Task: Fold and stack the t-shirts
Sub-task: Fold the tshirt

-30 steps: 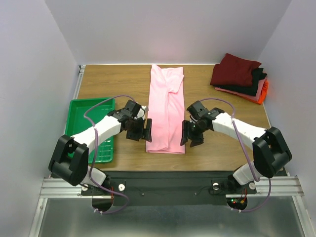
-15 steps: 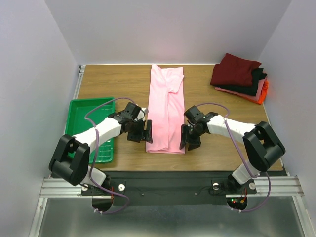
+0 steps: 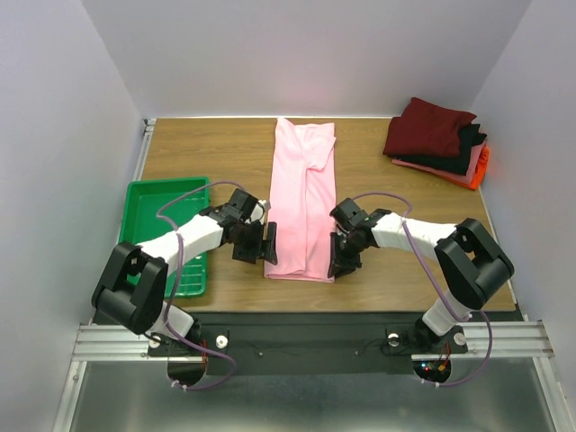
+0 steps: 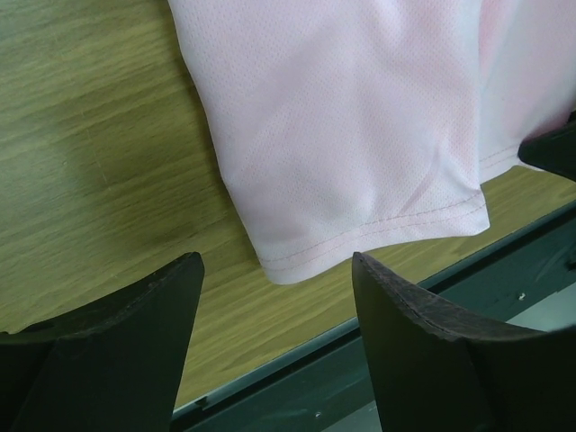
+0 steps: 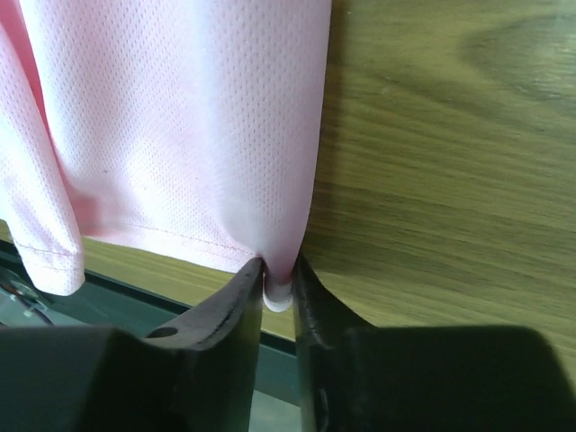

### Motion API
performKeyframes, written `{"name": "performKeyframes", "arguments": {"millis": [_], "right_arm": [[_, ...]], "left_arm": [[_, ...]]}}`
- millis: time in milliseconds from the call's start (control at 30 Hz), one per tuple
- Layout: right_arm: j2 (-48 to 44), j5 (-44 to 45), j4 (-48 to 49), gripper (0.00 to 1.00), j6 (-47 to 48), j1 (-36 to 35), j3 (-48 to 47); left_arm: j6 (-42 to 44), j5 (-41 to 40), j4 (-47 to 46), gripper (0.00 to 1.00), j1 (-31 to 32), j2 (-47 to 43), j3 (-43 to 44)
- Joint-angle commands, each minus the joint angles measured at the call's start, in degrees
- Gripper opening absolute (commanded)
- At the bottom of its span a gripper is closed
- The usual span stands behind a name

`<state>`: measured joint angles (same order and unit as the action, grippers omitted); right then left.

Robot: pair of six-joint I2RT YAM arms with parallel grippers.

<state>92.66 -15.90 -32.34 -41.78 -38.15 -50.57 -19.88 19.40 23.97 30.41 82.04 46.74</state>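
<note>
Pinching pink t-shirt (image 5: 180, 117) corner: right hand (image 5: 278, 290), clear only wrist view.

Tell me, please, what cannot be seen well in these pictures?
- Top view: the dark red shirt covers the stack below; shirt count unclear.
- Top view: the left arm hides part of the green tray.
- Top view: the right gripper hides the pinched corner of the pink shirt.
</note>
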Motion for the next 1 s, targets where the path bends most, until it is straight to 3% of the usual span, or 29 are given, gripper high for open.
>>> {"name": "performKeyframes", "arguments": {"millis": [0,100,333,533,800,867,967], "right_arm": [[0.06,-0.45,1.40,0.22,-0.32,-0.61,0.73],[0.06,-0.45,1.40,0.17,-0.32,-0.70,0.91],[-0.20,-0.10,1.49,0.17,-0.85,-0.87,1.43],[-0.55,0.52,1.49,0.16,-0.94,-0.96,1.70],[-0.99,0.87,1.40,0.15,-0.67,-0.87,1.35],[-1.17,0.96,1.40,0.13,-0.50,-0.96,1.00],[-1.43,0.78,1.31,0.09,-0.32,-0.87,0.38]], "left_arm": [[-1.21,1.34,0.12,0.76,0.17,0.75,-1.65],[-1.91,0.82,0.20,0.74,0.26,1.02,-2.27],[-3.59,1.69,-1.64,0.72,1.40,2.33,-3.85],[-4.38,1.52,-3.31,0.63,2.46,4.18,-3.94],[-5.08,1.08,-2.70,0.29,2.98,3.92,-4.20],[-5.17,0.90,-2.35,0.25,3.07,3.66,-3.85],[-5.17,0.99,-1.64,0.10,3.16,3.65,-3.06]]}}
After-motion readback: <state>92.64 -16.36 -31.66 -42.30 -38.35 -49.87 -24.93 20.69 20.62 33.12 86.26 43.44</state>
